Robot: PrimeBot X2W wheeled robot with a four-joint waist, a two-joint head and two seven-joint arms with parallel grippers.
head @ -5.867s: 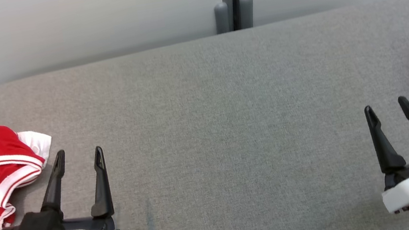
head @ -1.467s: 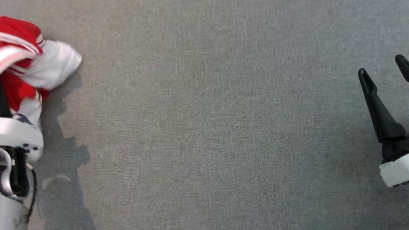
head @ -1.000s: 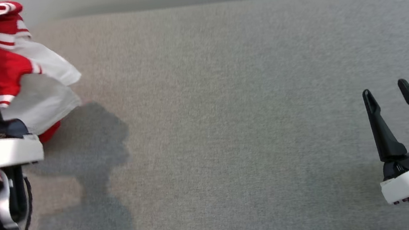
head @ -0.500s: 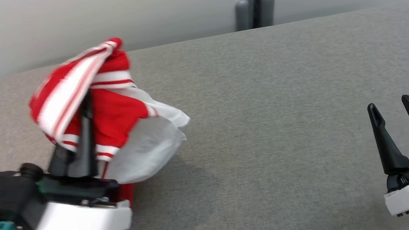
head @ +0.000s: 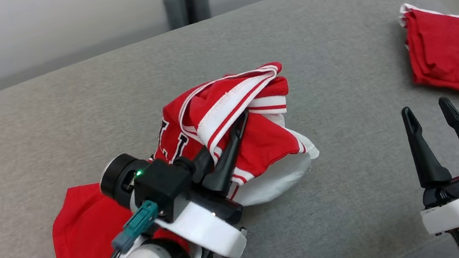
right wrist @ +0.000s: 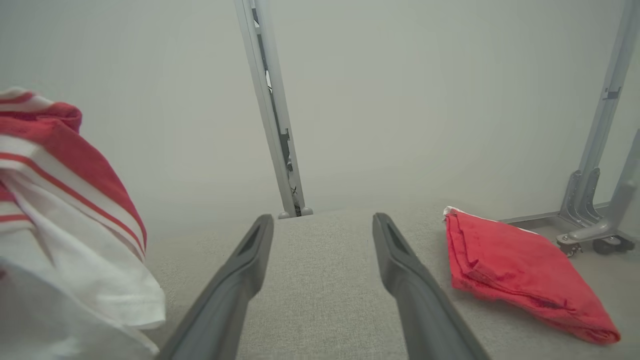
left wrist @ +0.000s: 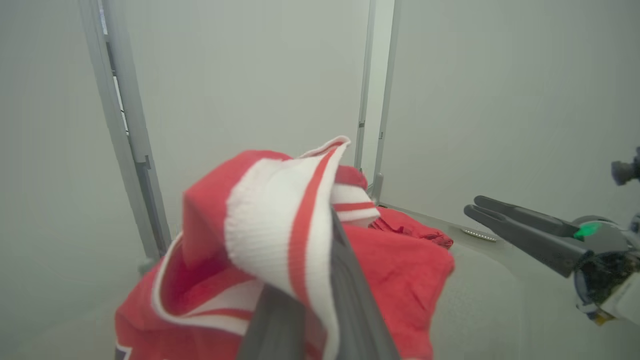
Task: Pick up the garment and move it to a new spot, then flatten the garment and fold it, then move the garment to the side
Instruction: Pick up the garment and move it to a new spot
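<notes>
Garment: red jersey with white striped trim, bunched near the middle of the grey padded table. Its striped band is pinched between the closed fingers of the left gripper; one finger is buried in cloth. A flat red part lies on the table under the arm and is partly covered by it. Dark lettering is broken by folds and unreadable. Right gripper: jaws spread, holding nothing, over bare table well apart from the garment. Folded red cloth: near the table's right edge.
</notes>
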